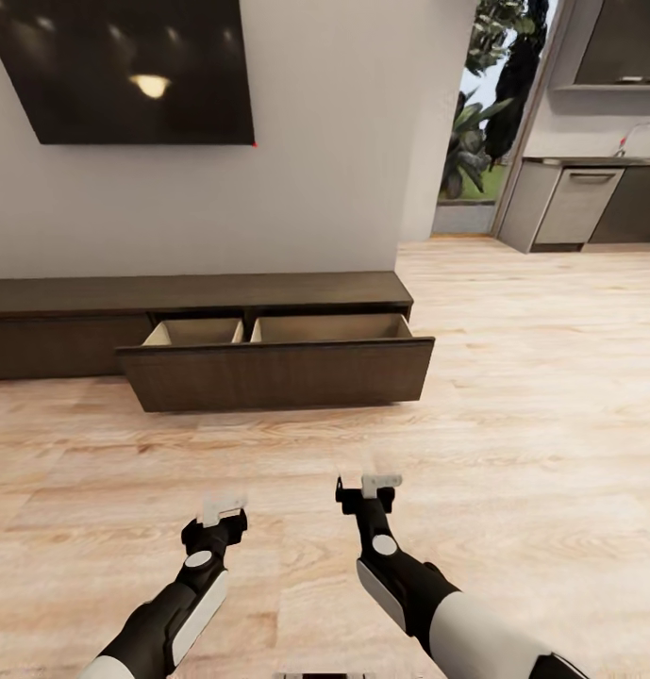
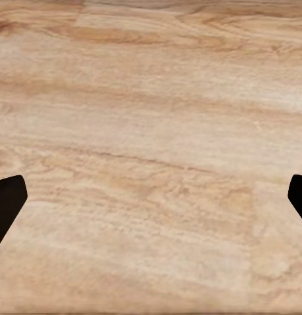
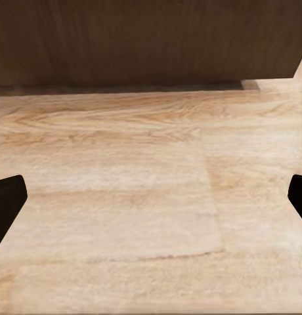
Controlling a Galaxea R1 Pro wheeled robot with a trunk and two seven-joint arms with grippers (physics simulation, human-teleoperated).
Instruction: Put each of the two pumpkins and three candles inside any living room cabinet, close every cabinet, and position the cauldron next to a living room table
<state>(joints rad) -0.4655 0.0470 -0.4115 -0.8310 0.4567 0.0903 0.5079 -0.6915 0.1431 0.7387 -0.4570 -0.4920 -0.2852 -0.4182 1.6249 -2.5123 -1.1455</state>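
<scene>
Dark brown, the cabinet sits low against the wall, its wide drawer pulled out — pale inside, two compartments (contents out of sight). No writing is legible. Both grippers, left and right, hang spread and holding nothing over the wood floor, just short of the drawer front.

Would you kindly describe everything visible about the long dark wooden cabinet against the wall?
The long, low, dark brown wooden cabinet stands on the light wood floor against the pale wall, below a black wall-mounted screen. Its fronts are flat and handleless. One wide drawer at its right end is pulled out, showing two pale wood compartments; what can be seen of them looks empty. The section to the left is shut. The right wrist view faces the drawer's dark front. Nothing touches it.
</scene>
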